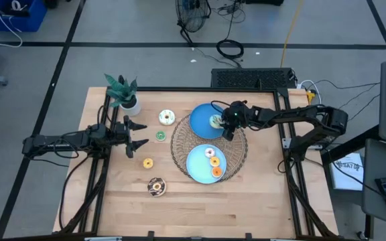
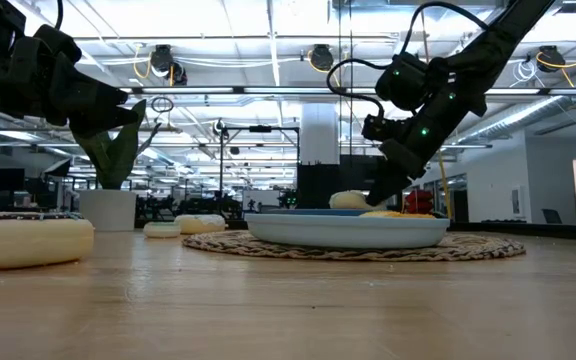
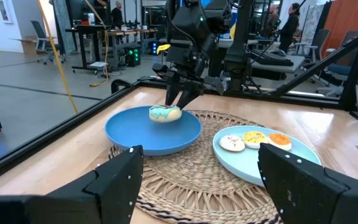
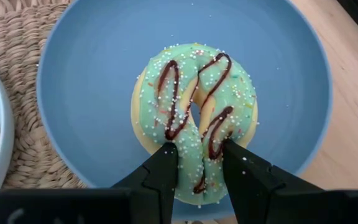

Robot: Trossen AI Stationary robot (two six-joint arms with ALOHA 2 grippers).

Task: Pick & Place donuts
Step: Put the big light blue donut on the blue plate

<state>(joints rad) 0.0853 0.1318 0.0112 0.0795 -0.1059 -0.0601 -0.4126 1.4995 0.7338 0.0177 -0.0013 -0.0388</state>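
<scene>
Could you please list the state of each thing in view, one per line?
Right hand: shut on the teal donut.
Teal donut: gripped by its ring, over the darker blue plate.
Darker blue plate: on the woven mat.
Lighter blue plate: holds three donuts.
Left hand: open, empty, beside the loose donuts.
Plant: upright.

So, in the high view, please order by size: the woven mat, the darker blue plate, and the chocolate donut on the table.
1. Woven mat, largest; both plates lie on it.
2. Darker blue plate.
3. Chocolate donut, much the smallest.
</scene>
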